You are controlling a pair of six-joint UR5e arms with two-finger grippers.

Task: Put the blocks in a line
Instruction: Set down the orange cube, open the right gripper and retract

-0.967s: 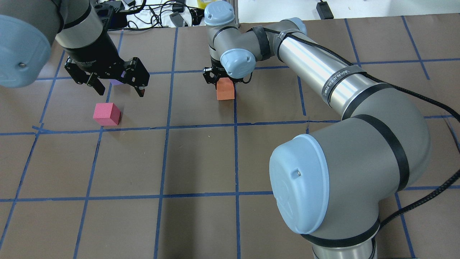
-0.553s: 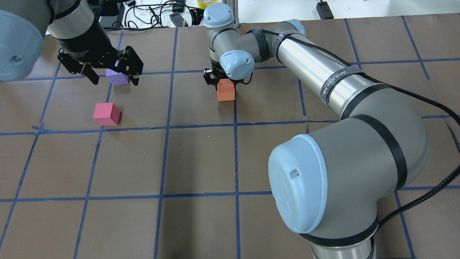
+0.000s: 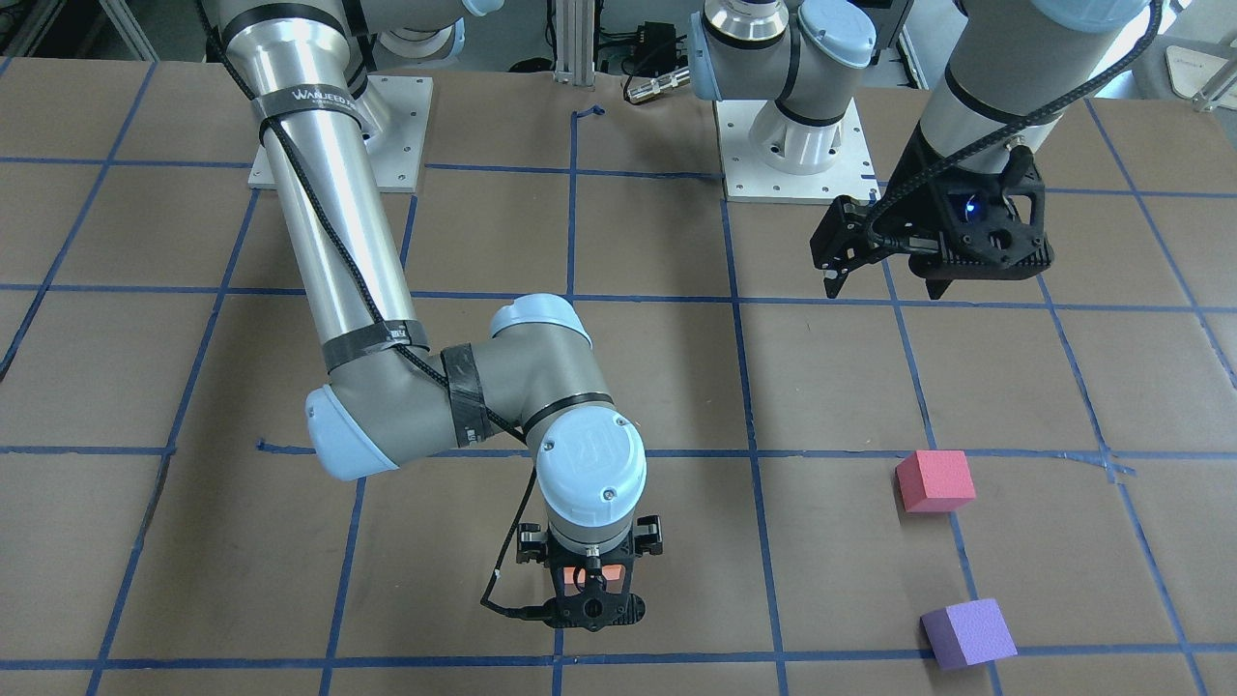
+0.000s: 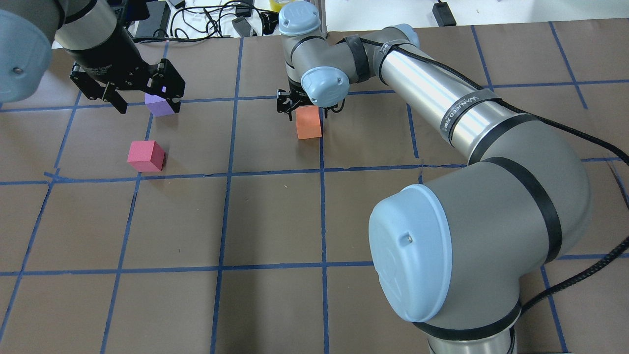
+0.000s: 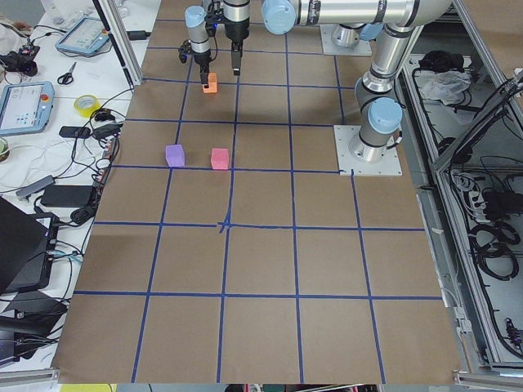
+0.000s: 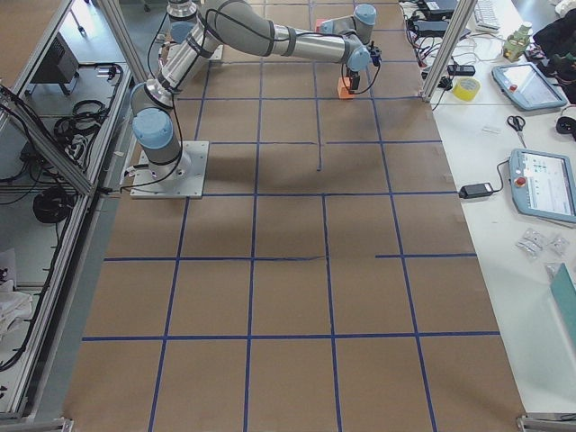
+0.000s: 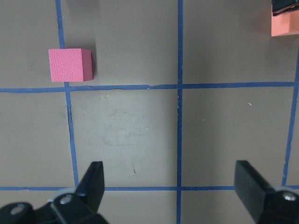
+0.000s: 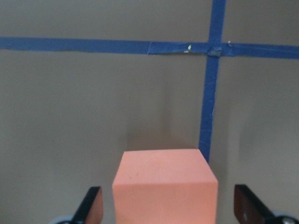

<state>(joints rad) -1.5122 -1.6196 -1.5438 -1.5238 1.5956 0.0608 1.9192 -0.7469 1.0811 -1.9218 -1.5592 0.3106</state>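
The orange block (image 4: 308, 124) sits on the brown table beside a blue tape line. My right gripper (image 4: 301, 105) hangs just over it, open; in the right wrist view the block (image 8: 164, 184) lies between the spread fingers (image 8: 88, 207) with gaps on both sides. The pinkish-red block (image 4: 146, 156) and the purple block (image 4: 159, 104) rest on the left part of the table, apart from each other. My left gripper (image 4: 145, 101) is open and empty, raised above the table near the purple block. Its wrist view shows the pinkish-red block (image 7: 70, 64) and an orange block corner (image 7: 285, 23).
The table (image 4: 275, 221) is brown paper with a grid of blue tape lines. Cables and devices (image 4: 211, 19) lie beyond the far edge. The two arm bases (image 3: 797, 145) are bolted at the robot side. Tablets and tools (image 6: 540, 180) lie on side benches.
My left gripper has moved up and to the left in the overhead view, uncovering the purple block. The right gripper stays over the orange block, slightly higher. No block has moved.
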